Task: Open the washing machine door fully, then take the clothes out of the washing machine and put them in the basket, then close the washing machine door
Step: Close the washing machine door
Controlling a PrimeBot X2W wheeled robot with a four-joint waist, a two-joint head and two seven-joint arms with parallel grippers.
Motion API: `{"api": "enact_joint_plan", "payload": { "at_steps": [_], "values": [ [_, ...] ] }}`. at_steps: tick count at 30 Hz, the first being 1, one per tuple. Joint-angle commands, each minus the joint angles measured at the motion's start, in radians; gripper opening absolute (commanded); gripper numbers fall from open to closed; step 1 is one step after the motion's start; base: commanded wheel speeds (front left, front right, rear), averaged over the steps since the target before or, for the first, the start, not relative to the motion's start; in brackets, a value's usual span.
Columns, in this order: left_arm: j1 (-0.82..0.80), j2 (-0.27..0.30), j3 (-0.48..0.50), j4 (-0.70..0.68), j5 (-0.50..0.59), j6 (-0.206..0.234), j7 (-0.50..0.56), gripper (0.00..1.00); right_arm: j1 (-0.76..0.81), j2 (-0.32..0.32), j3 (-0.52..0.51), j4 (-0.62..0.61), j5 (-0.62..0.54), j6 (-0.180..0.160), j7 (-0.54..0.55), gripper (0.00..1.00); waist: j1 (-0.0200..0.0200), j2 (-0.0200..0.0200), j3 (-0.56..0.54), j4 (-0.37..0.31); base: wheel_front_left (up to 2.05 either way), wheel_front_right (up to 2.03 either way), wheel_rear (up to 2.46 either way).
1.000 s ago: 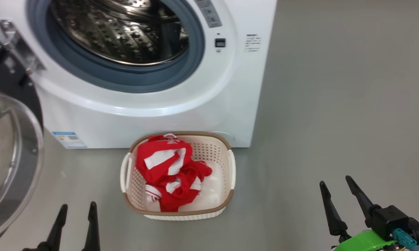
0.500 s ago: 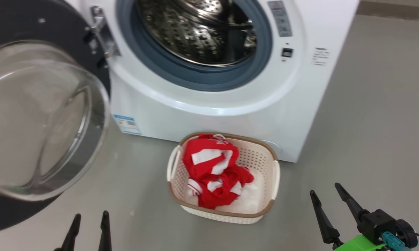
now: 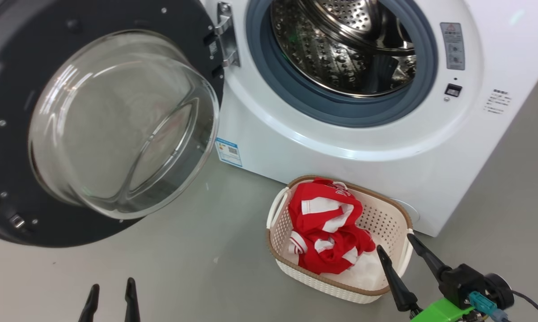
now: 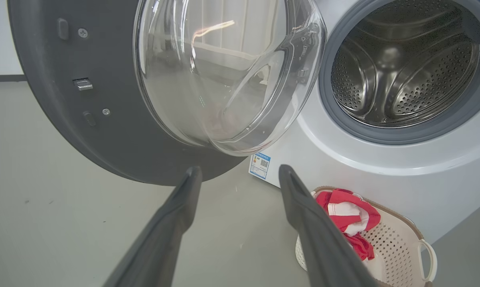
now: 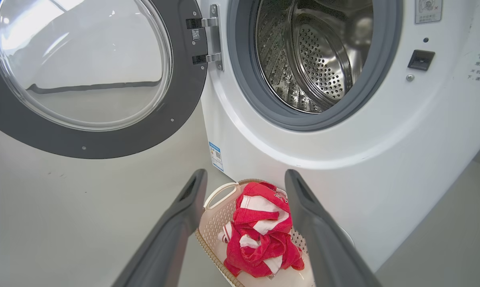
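The washing machine (image 3: 362, 147) stands with its steel drum (image 3: 353, 40) bare inside. Its door (image 3: 103, 120) hangs swung wide to the left on its hinge, black rim and bulging glass facing me; it also shows in the wrist views (image 4: 208, 71) (image 5: 84, 67). The red and white clothes (image 3: 329, 230) lie bunched in the basket (image 3: 340, 286) on the floor before the machine. My left gripper (image 3: 111, 290) is open at the bottom left, below the door. My right gripper (image 3: 398, 252) is open at the basket's right rim, holding nothing.
Grey floor (image 3: 184, 268) spreads in front of the machine and to its right. The open door overhangs the floor at the left. A blue label (image 3: 228, 152) sits low on the machine's front. A door latch slot (image 3: 453, 90) is right of the opening.
The camera has swung left, so the whole door is now in the picture and the machine and basket sit further right. Both grippers stay open.
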Motion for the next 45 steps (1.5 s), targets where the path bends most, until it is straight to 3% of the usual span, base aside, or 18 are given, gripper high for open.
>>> {"api": "enact_joint_plan", "payload": {
  "at_steps": [1, 7, 16, 17, 18, 19, 23, 31, 38, 45],
  "values": [
    [-0.005, 0.009, 0.036, -0.039, -0.016, 0.015, -0.006, 1.0, -0.057, -0.019, 0.041, -0.009, 0.017, 0.005, -0.006, 1.0, 0.0, 0.0, 0.006, 0.026, 0.0, 0.0, 0.0],
    [0.016, 0.009, 0.046, -0.068, -0.039, 0.041, -0.006, 1.0, -0.102, -0.029, 0.082, 0.02, 0.03, 0.005, -0.006, 1.0, 0.0, 0.0, 0.013, 0.035, 0.0, 0.0, 0.0],
    [0.025, 0.009, 0.052, -0.094, -0.051, 0.046, -0.006, 1.0, -0.117, -0.033, 0.097, 0.034, 0.042, 0.005, -0.006, 1.0, 0.0, 0.0, 0.014, 0.035, 0.0, 0.0, 0.0],
    [0.022, 0.009, 0.055, -0.099, -0.051, 0.045, -0.006, 0.45, -0.116, -0.033, 0.096, 0.034, 0.044, 0.005, -0.006, 1.0, 0.0, 0.0, 0.013, 0.035, 0.0, 0.0, 0.0],
    [0.019, 0.009, 0.06, -0.104, -0.052, 0.042, -0.006, 0.25, -0.114, -0.033, 0.094, 0.034, 0.045, 0.005, -0.006, 1.0, 0.0, 0.0, 0.012, 0.034, 0.0, 0.0, 0.0],
    [0.015, 0.009, 0.066, -0.112, -0.052, 0.038, -0.006, 0.0, -0.112, -0.032, 0.09, 0.033, 0.046, 0.005, -0.006, 1.0, 0.0, 0.0, 0.012, 0.033, 0.0, 0.0, 0.0],
    [-0.012, 0.009, 0.104, -0.161, -0.052, 0.014, -0.006, 0.0, -0.098, -0.026, 0.076, 0.027, 0.045, 0.005, -0.006, 1.0, 0.0, 0.0, 0.011, 0.031, 0.0, 0.0, 0.0],
    [-0.161, 0.034, 0.266, -0.299, -0.016, -0.091, -0.006, 0.0, -0.073, -0.015, 0.058, 0.017, 0.036, 0.005, -0.006, 1.0, 0.0, 0.0, 0.015, 0.029, 0.0, 0.0, 0.0],
    [-0.38, 0.182, 0.399, -0.313, -0.06, -0.125, -0.006, 0.0, -0.064, -0.004, 0.038, 0.003, 0.025, 0.005, -0.006, 1.0, 0.0, 0.0, 0.023, 0.025, 0.0, 0.0, 0.0],
    [-0.625, 0.36, 0.422, -0.11, -0.232, -0.131, -0.006, 0.0, -0.046, 0.005, 0.013, -0.01, 0.014, 0.005, -0.006, 1.0, 0.0, 0.0, 0.037, 0.024, 0.0, 0.0, 0.0]
  ]
}}
